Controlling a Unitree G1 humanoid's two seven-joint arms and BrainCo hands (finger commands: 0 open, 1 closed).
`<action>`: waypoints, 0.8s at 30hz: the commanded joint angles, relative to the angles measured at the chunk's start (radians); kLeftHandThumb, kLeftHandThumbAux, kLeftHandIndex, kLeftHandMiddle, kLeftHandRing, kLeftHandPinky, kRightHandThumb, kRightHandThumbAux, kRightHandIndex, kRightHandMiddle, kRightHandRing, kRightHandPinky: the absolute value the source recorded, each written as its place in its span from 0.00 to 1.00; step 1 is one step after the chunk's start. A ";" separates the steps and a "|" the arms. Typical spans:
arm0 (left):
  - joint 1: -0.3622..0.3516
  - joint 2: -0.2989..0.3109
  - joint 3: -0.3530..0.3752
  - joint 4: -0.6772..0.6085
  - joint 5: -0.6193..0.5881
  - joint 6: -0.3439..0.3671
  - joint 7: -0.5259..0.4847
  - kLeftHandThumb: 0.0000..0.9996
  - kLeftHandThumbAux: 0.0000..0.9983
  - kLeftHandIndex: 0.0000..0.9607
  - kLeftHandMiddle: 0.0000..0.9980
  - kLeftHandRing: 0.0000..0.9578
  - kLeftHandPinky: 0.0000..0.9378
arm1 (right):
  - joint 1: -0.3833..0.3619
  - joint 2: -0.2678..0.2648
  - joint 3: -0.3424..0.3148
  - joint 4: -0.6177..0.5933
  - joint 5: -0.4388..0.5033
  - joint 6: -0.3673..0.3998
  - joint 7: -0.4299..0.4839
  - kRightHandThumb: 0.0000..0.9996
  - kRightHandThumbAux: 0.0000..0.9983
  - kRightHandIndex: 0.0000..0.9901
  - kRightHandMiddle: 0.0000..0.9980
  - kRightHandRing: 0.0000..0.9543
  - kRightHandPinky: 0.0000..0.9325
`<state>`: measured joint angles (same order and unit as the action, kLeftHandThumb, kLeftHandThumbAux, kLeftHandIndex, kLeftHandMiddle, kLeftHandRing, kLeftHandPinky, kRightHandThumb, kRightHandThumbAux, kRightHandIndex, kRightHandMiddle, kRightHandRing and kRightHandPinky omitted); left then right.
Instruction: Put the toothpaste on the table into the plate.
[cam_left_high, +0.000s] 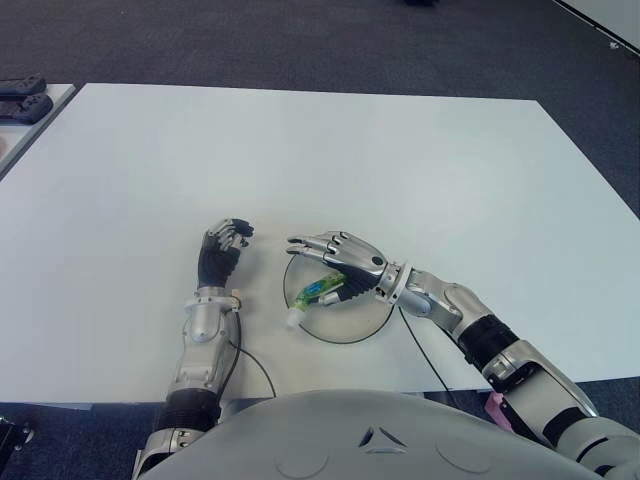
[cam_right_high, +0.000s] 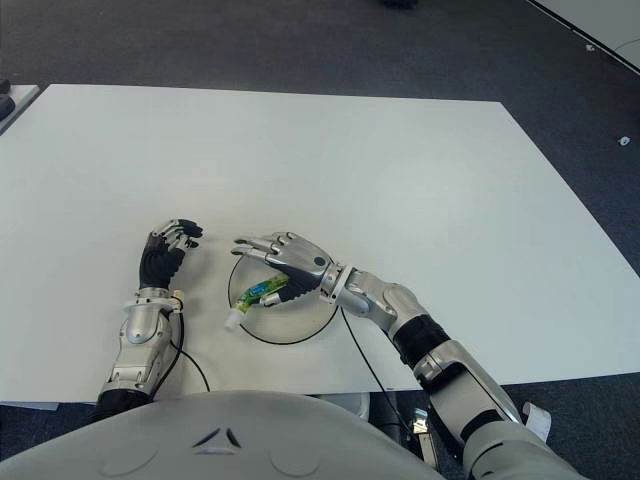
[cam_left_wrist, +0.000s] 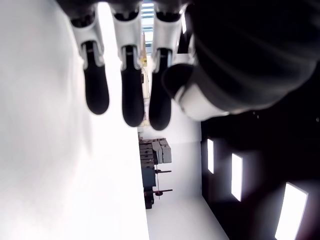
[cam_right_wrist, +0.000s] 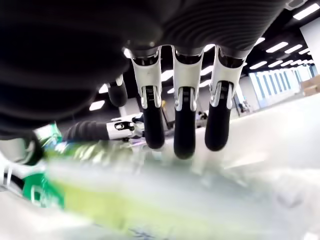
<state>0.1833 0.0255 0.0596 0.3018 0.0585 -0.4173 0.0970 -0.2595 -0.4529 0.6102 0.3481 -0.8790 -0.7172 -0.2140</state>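
Toothpaste (cam_left_high: 322, 291), a green and yellow tube with a white cap, is still at the right thumb, just above the plate (cam_left_high: 372, 318), its cap end reaching over the plate's left rim and its other end hidden beneath the right hand (cam_left_high: 340, 262). Right fingers (cam_right_wrist: 184, 131) are extended and spread above the tube; the thumb still touches it, and no closed grip is evident. Only the right wrist view shows the tube from close by, as a blurred green-yellow band under the palm, with the fingers clear of it. Left hand (cam_left_high: 222, 248) shows just left of the plate on the white tabletop (cam_left_high: 420, 170); its fingers (cam_left_wrist: 132, 100) are loosely curled and hold nothing, as the left wrist view confirms. Dark objects (cam_left_high: 24, 97) at the far left edge are cut off and cannot be identified.
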 joint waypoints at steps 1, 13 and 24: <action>0.002 -0.002 -0.003 0.025 0.002 0.019 -0.002 0.72 0.72 0.44 0.45 0.46 0.47 | 0.020 -0.022 -0.017 -0.031 0.007 0.009 0.028 0.04 0.30 0.00 0.00 0.00 0.00; -0.003 0.000 -0.002 0.032 0.003 0.016 -0.003 0.72 0.72 0.44 0.45 0.46 0.47 | 0.027 -0.023 -0.048 -0.063 0.004 0.008 0.021 0.02 0.32 0.00 0.00 0.00 0.00; -0.006 0.003 -0.001 0.042 0.002 0.005 -0.005 0.72 0.72 0.44 0.45 0.46 0.48 | 0.083 0.017 -0.120 -0.096 0.029 0.053 -0.060 0.01 0.44 0.00 0.00 0.00 0.00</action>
<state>0.1731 0.0272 0.0600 0.3152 0.0587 -0.4229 0.0970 -0.2017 -0.4463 0.5184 0.2611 -0.8556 -0.6890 -0.2352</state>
